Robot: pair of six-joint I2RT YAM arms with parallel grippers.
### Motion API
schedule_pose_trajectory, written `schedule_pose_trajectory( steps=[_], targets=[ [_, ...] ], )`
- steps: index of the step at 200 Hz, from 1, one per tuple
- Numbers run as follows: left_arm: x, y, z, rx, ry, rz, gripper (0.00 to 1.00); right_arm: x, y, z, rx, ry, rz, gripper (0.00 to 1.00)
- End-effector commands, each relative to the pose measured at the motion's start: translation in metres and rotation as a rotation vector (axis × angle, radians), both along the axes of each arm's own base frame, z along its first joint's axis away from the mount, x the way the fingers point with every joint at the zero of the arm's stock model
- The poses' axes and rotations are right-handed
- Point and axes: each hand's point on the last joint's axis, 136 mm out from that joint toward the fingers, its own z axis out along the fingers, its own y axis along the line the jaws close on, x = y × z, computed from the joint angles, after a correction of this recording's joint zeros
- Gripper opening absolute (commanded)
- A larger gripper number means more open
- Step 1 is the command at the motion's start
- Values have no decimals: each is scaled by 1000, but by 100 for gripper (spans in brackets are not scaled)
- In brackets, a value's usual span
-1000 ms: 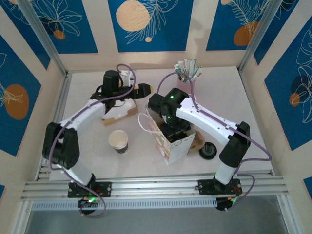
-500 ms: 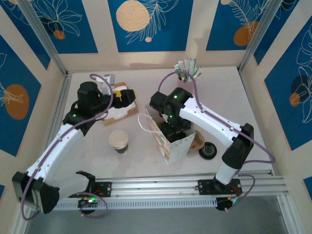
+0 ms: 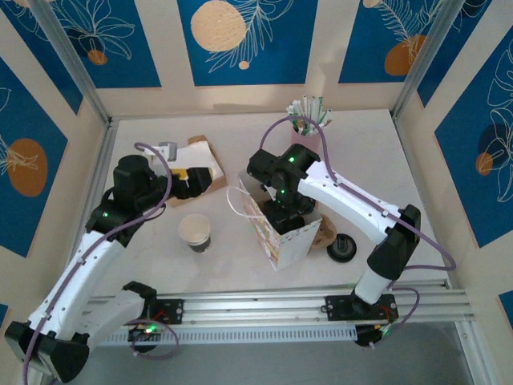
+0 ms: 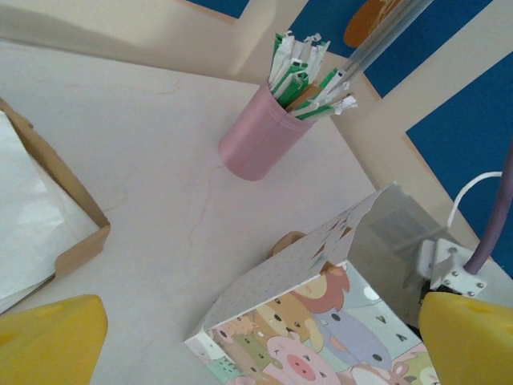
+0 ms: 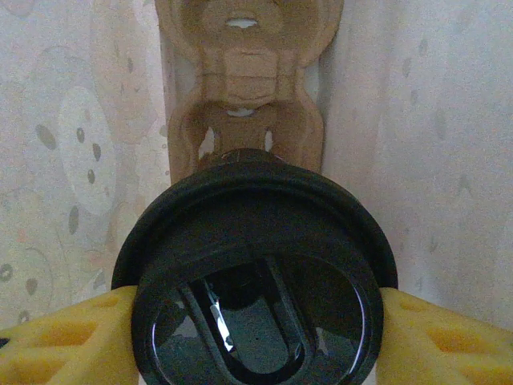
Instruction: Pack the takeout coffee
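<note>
The takeout coffee (image 5: 256,273), a cup under a round black lid, sits between my right gripper's yellow fingers (image 5: 64,341). My right gripper (image 5: 255,325) is shut on it. Gripper and cup are down inside the cartoon-printed paper bag (image 3: 292,241), whose pale walls (image 5: 80,120) rise on both sides. A brown cardboard cup carrier (image 5: 244,72) lies at the bag's bottom below the cup. From above, my right gripper (image 3: 282,218) reaches into the bag's open top. My left gripper (image 3: 200,178) stands open and empty to the left of the bag, with the bag (image 4: 321,321) between its fingertips' line of sight.
A lidless paper cup (image 3: 195,232) with a white inside stands left of the bag. A loose black lid (image 3: 342,247) lies to its right. A pink holder of straws (image 3: 307,120) stands at the back, and a brown box with white paper (image 3: 196,160) at the left.
My left arm has swung back to the left and toward the near edge, away from the bag. The right arm has stayed in the bag.
</note>
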Motion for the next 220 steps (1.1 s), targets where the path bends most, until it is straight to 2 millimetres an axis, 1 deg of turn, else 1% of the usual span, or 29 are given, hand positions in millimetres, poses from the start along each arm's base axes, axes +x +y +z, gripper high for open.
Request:
schedule_pose_trajectory(
  steps=[1, 30, 62, 121, 170, 220],
  targets=[
    [-1, 6, -17, 11, 43, 26, 100, -8, -4, 5, 26, 12, 7, 57],
    [-2, 0, -19, -7, 49, -5, 100, -7, -4, 6, 29, 4, 6, 57],
    [-8, -11, -11, -46, 37, -77, 100, -7, -3, 8, 45, -7, 8, 57],
    [-19, -31, -8, -73, 25, -167, 100, -7, 0, 11, 62, -27, 16, 57],
    [-23, -35, -6, -42, -13, -187, 100, -8, 1, 13, 96, -48, 18, 57],
    [-25, -42, -4, -34, -36, -212, 100, -7, 1, 11, 105, -61, 23, 57]
  ],
)
